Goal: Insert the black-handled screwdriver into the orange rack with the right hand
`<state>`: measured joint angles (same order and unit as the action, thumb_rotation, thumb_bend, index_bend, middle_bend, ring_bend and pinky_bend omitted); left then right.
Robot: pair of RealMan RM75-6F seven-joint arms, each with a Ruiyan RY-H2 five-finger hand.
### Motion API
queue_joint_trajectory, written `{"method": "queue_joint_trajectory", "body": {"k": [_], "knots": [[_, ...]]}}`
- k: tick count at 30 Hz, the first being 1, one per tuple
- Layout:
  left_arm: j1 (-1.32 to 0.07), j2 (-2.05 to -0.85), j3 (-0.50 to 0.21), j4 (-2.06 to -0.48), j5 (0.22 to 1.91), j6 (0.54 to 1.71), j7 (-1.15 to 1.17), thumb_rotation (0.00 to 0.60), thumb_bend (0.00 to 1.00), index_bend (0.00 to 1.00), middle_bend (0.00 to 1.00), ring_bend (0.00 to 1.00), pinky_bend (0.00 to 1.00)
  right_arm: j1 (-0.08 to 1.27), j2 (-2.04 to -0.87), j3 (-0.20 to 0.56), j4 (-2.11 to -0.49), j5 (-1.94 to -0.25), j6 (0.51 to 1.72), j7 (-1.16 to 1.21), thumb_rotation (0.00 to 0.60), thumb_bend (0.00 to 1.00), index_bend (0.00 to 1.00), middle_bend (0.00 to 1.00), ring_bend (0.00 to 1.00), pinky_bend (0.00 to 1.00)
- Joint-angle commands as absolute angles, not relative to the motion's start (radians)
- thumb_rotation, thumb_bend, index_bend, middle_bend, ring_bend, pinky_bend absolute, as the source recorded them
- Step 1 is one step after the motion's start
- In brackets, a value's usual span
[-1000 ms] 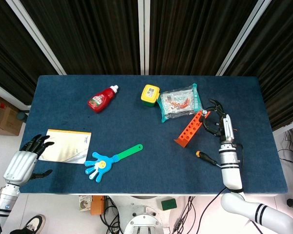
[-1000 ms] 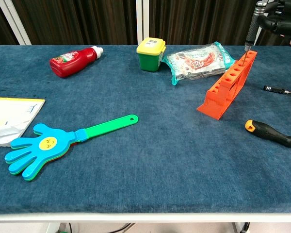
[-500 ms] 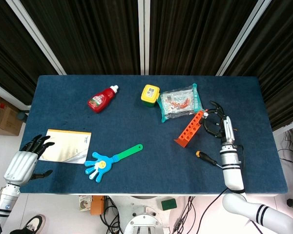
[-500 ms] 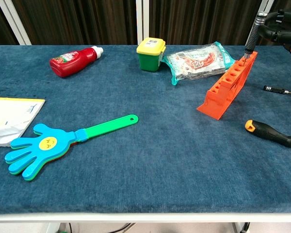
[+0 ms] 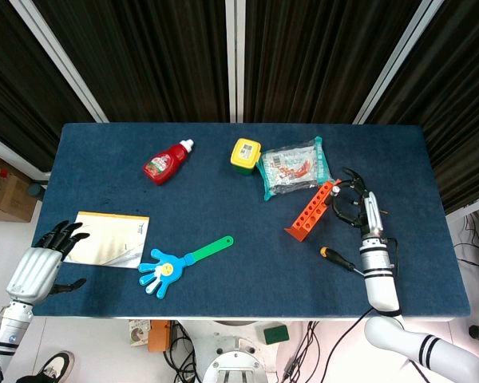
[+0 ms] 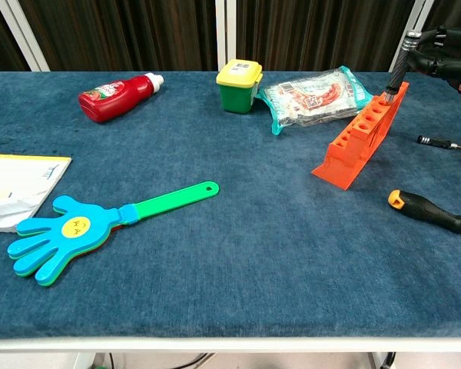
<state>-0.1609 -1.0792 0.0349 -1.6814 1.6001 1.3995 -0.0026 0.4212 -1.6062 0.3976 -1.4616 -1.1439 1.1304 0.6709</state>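
The orange rack (image 5: 311,209) (image 6: 361,138) stands on the blue table, right of centre. The black-handled screwdriver (image 6: 399,65) is upright with its tip in a hole at the rack's far end. My right hand (image 5: 353,203) (image 6: 446,55) is just right of the rack, and its fingers grip the top of the handle. In the head view the screwdriver's top shows at the fingertips. My left hand (image 5: 38,267) hangs open beyond the table's front left corner, holding nothing.
An orange-and-black screwdriver (image 6: 426,209) (image 5: 335,257) and a thin black tool (image 6: 444,143) lie right of the rack. Behind it sit a snack packet (image 6: 315,96) and a yellow-lidded green tub (image 6: 239,85). A ketchup bottle (image 6: 115,97), blue hand clapper (image 6: 100,227) and notebook (image 6: 15,188) lie left.
My right hand has come down with the black-handled screwdriver, so its shaft has sunk deeper into the rack's far hole. The left hand has stayed still.
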Motion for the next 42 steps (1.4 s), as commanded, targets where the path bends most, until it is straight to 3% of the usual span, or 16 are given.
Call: {"method": "queue_joint_trajectory", "body": {"k": [1, 42], "knots": [[-0.161, -1.08, 0.035, -1.681, 1.6, 1.398, -0.002, 0.6, 0.01, 0.22, 0.11, 0.04, 0.23, 0.423, -1.61, 0.398, -1.457, -1.143, 1.127, 0.671, 0.6, 0.42, 0.74, 0.1, 0.0, 0.0], [-0.162, -1.08, 0.035, -1.68, 1.598, 1.398, -0.001, 0.6, 0.01, 0.22, 0.11, 0.04, 0.23, 0.436, -1.639, 0.406, -1.419, -1.129, 1.092, 0.668, 0.6, 0.4, 0.73, 0.1, 0.0, 0.0]]}}
